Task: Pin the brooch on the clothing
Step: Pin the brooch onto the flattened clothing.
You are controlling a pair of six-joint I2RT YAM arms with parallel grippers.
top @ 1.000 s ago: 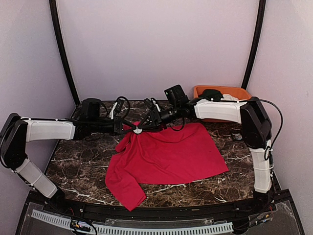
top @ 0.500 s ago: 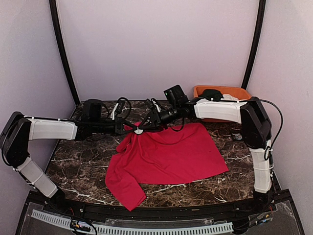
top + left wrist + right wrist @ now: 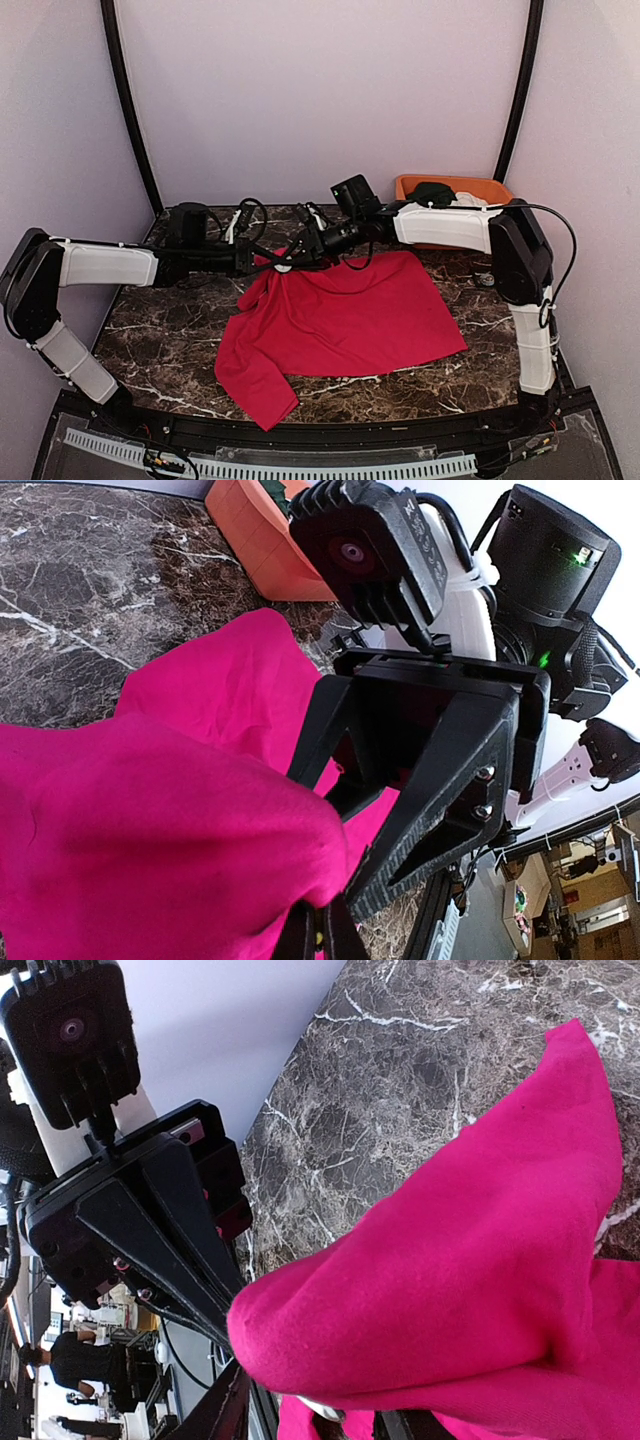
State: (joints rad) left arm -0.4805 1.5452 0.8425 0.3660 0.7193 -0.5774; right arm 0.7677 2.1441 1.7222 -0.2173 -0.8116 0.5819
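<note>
Overall: the clothing (image 3: 350,310), a red T-shirt, lies spread across the dark marble table (image 3: 160,330), its far-left corner raised off the surface where the two arms meet.
Left gripper (image 3: 271,263): clenched on that raised corner; its own camera shows the red cloth bunched over the fingertips, hiding them.
Right gripper (image 3: 296,257): nose to nose with the left one at the lifted fold; its own camera shows the fingers (image 3: 226,1411) standing apart with the fold between them, yet whether they press on anything cannot be told.
Top view only: the whole shirt, one sleeve trailing toward the near edge, and both arms reaching in level from either side.
Left wrist only: the right gripper's black body from close up, filling the middle and blocking the table behind it.
Right wrist and top view: a pale piece (image 3: 320,1410) tucked under the fold between the fingers, too little of it showing to name.
Around: an orange bin (image 3: 404,186) at the far right corner, holding a dark green garment (image 3: 432,190) and a white garment (image 3: 470,199); a small dark item (image 3: 485,278) on the marble near the right arm, too small to make out.
In the way: from above, the gripper bodies and looped cables (image 3: 245,215) cover the pinch point.
</note>
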